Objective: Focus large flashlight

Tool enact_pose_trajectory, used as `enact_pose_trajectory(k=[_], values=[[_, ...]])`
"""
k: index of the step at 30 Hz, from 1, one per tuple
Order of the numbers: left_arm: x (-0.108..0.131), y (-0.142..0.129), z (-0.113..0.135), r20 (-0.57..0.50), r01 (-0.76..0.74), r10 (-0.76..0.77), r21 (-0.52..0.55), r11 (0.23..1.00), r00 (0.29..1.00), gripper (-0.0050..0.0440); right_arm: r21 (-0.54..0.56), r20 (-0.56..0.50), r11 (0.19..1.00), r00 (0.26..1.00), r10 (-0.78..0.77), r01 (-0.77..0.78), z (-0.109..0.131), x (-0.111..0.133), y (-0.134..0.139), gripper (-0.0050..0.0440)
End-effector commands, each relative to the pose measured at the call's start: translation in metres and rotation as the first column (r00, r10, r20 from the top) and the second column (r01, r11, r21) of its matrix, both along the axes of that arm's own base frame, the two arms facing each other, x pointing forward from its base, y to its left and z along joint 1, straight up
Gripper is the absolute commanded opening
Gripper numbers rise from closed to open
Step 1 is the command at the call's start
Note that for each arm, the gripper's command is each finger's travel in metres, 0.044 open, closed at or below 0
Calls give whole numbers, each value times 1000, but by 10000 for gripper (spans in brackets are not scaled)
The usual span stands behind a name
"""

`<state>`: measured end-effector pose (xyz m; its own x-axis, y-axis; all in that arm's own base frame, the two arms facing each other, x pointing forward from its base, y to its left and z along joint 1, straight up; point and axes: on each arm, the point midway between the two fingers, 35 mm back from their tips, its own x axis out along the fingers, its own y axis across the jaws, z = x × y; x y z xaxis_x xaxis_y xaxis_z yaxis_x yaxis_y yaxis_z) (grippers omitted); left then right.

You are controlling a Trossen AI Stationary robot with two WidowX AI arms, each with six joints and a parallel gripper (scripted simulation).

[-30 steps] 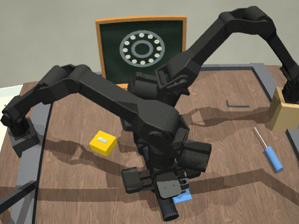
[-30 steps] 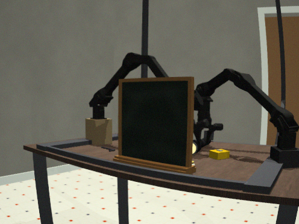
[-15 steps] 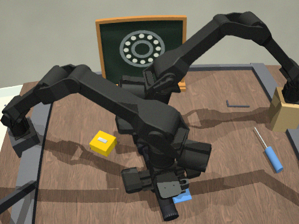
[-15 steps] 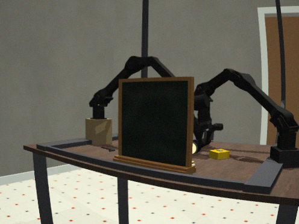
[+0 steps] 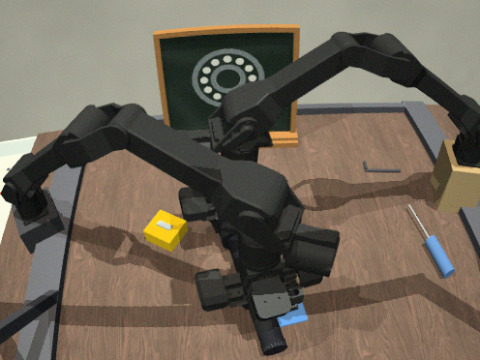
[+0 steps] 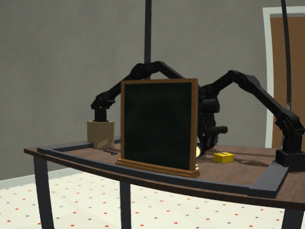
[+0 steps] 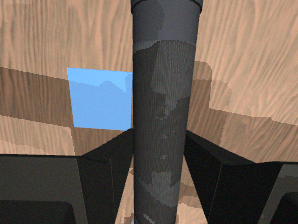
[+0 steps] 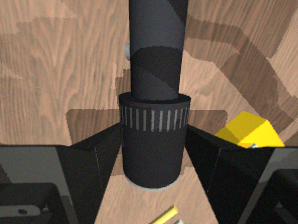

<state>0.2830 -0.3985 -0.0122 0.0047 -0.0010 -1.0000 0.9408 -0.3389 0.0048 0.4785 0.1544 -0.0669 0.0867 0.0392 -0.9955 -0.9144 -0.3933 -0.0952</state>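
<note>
The large black flashlight [image 5: 271, 339] [image 7: 162, 90] [image 8: 155, 45] lies low over the table, its lit head [image 6: 199, 151] pointing at the board. My left gripper [image 7: 158, 134] [image 5: 276, 310] is shut on its long body near the tail. My right gripper [image 8: 152, 127] is shut on the ribbed head [image 8: 154, 120]; in the top view it is hidden behind the left arm. The green board with an orange frame [image 5: 227, 30] [image 6: 158, 123] stands upright at the back. Its ring of light dots [image 5: 227, 59] lies between the outer printed ring [image 5: 196, 77] and the inner one [image 5: 227, 88].
A yellow block [image 5: 165, 229] [image 6: 223, 157] [image 8: 247, 131] lies left of the flashlight. A flat blue square [image 5: 296, 316] [image 7: 100, 100] lies under the left gripper. A blue-handled screwdriver [image 5: 439, 256], a hex key [image 5: 381, 169] and a tan box [image 5: 452, 181] [image 6: 99, 133] are at the right.
</note>
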Motion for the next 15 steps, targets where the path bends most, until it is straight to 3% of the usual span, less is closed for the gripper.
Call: enact_pose_trajectory(k=[1,2,15], values=[[2,-4,13,14,1,-1,-28,1000,1000,130,-18,-19,1000,1000,1,-2,13,8,2,226],[2,-4,13,14,1,-1,-28,1000,1000,130,-3,8,1000,1000,-2,2,9,4,1,440],[2,-4,13,14,1,-1,-28,1000,1000,130,-3,8,1000,1000,-2,2,9,4,1,440]])
